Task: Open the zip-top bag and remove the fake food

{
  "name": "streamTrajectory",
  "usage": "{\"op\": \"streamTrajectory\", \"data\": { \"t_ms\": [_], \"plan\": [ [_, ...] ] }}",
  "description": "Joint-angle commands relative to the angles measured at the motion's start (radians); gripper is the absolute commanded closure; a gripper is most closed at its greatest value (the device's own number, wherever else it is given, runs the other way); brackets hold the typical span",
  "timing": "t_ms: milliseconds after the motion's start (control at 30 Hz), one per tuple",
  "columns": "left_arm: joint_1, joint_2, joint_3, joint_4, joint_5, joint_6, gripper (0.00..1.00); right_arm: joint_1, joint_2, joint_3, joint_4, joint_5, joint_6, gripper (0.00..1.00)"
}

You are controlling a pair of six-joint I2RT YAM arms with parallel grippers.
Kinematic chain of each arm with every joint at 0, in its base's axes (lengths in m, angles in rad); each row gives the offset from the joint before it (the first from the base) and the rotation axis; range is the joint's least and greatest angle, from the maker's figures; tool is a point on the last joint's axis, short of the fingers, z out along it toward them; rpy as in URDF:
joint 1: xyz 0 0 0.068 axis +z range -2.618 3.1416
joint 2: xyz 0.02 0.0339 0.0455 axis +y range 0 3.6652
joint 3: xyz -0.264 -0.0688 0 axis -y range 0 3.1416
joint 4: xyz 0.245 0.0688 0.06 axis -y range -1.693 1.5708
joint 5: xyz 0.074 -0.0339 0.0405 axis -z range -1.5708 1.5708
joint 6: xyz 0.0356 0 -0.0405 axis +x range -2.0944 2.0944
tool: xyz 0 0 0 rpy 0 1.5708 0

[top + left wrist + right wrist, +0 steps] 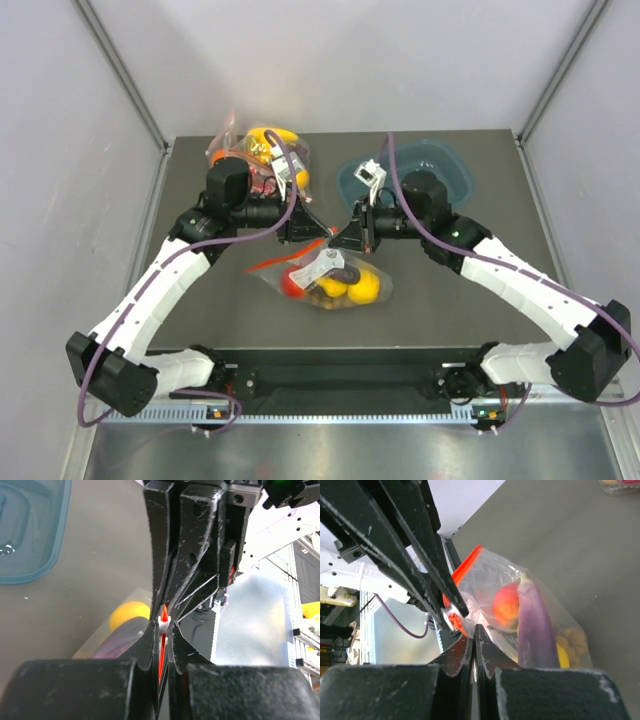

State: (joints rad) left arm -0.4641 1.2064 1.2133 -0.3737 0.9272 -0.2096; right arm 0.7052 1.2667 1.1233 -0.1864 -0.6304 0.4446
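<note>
The zip-top bag [325,275] lies mid-table, its zip edge lifted between both grippers. Inside it are a red tomato [293,283], a purple eggplant [342,272], a yellow fruit [366,288] and a brown cluster [325,296]. My left gripper [316,233] is shut on the red-orange zip strip [161,652] at its white slider [164,623]. My right gripper [346,238] faces it, shut on the bag's clear plastic just below the strip [470,562]. The right wrist view shows the tomato [507,605] and eggplant [535,627] through the plastic. The two grippers' fingertips nearly touch.
A second clear bag [265,150] with a banana and an orange lies at the back left, behind my left arm. A blue translucent tray [452,170] sits at the back right, also in the left wrist view [30,535]. Grey walls enclose the table.
</note>
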Motion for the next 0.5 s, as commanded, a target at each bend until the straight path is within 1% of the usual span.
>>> {"op": "streamTrajectory", "data": {
  "t_ms": [0,100,267,467],
  "plan": [
    [0.010,-0.033,-0.009,0.019,0.033,0.022,1.00,-0.006,-0.085,-0.014,0.077,0.043,-0.012,1.00],
    [0.012,-0.031,-0.008,-0.010,0.027,0.045,1.00,-0.016,-0.107,-0.031,0.102,0.051,0.009,1.00],
    [0.012,-0.042,-0.006,-0.070,-0.002,0.090,1.00,-0.023,-0.118,-0.031,0.094,0.077,0.019,1.00],
    [0.013,-0.062,-0.012,-0.143,-0.036,0.139,1.00,-0.088,-0.118,-0.022,0.084,0.089,0.058,1.00]
  ]
}}
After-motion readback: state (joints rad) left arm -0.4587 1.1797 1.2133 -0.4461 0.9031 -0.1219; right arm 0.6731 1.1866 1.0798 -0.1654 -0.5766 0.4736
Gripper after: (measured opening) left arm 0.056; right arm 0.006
